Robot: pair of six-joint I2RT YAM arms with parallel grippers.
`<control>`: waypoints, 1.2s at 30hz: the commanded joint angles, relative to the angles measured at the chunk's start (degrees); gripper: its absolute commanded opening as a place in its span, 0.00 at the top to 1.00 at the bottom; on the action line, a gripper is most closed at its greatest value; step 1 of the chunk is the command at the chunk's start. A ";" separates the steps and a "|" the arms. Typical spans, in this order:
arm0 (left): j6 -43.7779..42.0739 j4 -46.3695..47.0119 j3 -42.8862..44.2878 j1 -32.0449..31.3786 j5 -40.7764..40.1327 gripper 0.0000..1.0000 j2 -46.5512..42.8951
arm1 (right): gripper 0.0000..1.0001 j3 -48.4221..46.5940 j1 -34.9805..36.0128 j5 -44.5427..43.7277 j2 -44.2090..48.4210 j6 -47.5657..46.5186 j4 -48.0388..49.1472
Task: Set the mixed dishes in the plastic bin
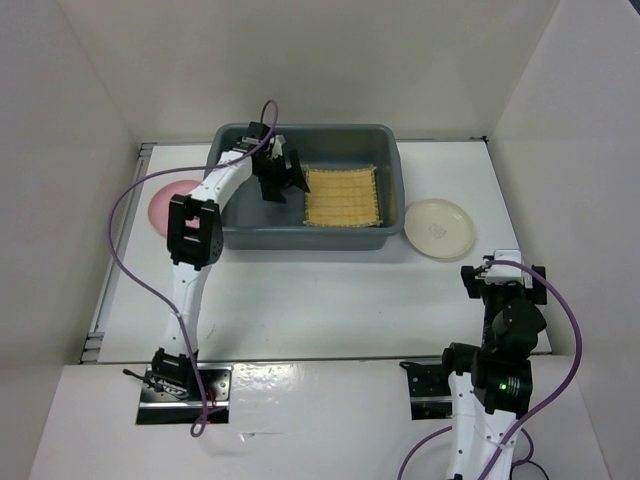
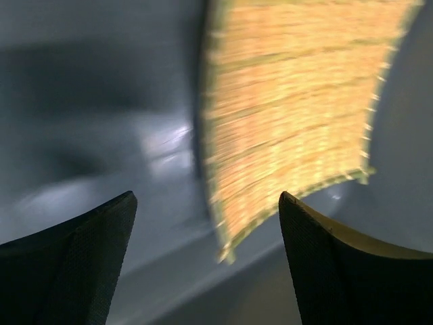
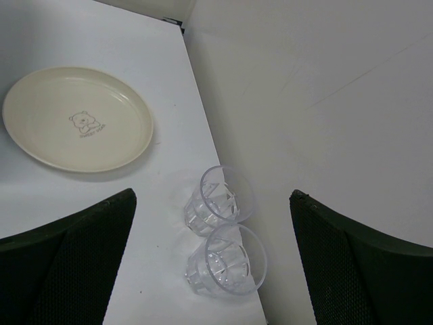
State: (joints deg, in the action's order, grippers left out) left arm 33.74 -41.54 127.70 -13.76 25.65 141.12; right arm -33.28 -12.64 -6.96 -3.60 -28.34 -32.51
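Okay, mat (image 1: 343,196) lies in the bin (image 1: 300,238); left tool (image 2: 206,200) and right tool (image 3: 211,195) gape empty. Cream plate (image 3: 78,118) looks stiff, slick: I'd pinch its rim.

We see the dark grey plastic bin (image 1: 300,237) at the far middle of the white table (image 1: 330,295). The square bamboo mat (image 1: 343,195) lies flat on the bin's floor, in its right half. The left gripper (image 1: 287,172) hangs over the bin's left half, just beside the mat's left edge. The pink plate (image 1: 160,205) lies on the table left of the bin, partly hidden behind the left arm (image 1: 195,235). The cream-white plate (image 1: 439,228) lies just beside the bin's right end. The right gripper (image 1: 503,268) sits folded back above its base, well apart from the bin and near the cream-white plate. 1 purple cable (image 1: 125,250) loops beside the left arm.
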 commanded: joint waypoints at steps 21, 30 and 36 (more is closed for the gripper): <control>26.98 31.33 -65.01 43.72 -4.47 0.00 -54.02 | 0.01 0.67 2.62 0.46 1.40 -0.75 3.33; 24.10 33.62 -66.80 43.73 -7.38 0.00 -43.85 | 0.01 0.67 3.67 0.46 1.40 -0.23 3.33; 24.62 35.74 -66.26 43.73 -4.99 0.00 -35.04 | 0.01 0.67 3.68 -0.68 1.40 0.30 3.33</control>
State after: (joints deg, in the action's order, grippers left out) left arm 57.43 -7.73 60.36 29.91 18.61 103.53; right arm -32.62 -9.50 -6.70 -2.72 -28.58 -32.10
